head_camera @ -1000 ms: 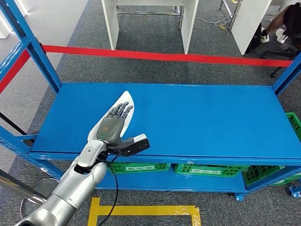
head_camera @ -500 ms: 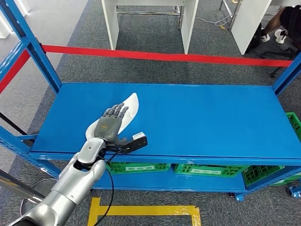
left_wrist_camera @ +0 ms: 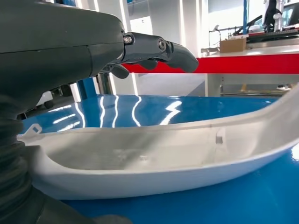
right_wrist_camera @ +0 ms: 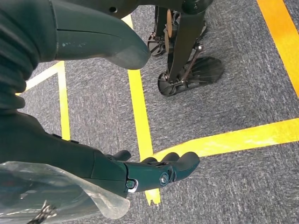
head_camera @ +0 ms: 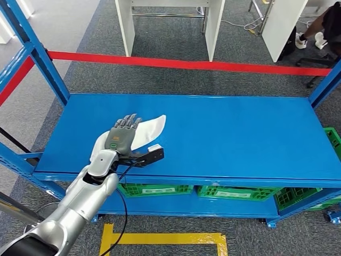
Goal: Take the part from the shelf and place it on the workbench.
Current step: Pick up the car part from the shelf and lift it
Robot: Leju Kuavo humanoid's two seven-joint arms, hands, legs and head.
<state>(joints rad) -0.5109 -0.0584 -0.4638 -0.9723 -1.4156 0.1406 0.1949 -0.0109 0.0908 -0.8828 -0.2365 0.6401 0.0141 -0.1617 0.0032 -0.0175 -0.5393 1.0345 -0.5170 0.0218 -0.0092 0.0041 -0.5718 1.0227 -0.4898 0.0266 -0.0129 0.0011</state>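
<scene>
The left hand [head_camera: 120,138] lies over the near end of a long white part [head_camera: 151,128] on the blue shelf [head_camera: 241,133], fingers [head_camera: 128,122] stretched forward and close together across its top. From the head view the part runs out from under the hand and away to its far right, ending in a rounded tip beyond the fingertips, while a strip of white also shows on the hand's other side, toward the wrist. In the left wrist view the part [left_wrist_camera: 159,158] is a shallow, curved white shell resting on the glossy blue surface [left_wrist_camera: 211,205], and the dark fingers [left_wrist_camera: 166,49] pass above its upper rim with a visible gap beneath them; the thumb cannot be made out there, so whether the hand actually holds the part cannot be told. A small black block [head_camera: 153,156] with a pale top juts out sideways just beside the wrist, over the shelf's front edge. The right hand [right_wrist_camera: 151,170] hangs low over grey carpet [right_wrist_camera: 229,93] marked with yellow tape lines [right_wrist_camera: 141,112]; its dark fingers extend nearly straight and lie close together, with nothing between them, and a bit of clear plastic film [right_wrist_camera: 53,191] sits against the forearm cover behind it. Under the shelf, below the left hand, green crates [head_camera: 225,191] stand on a lower level.
</scene>
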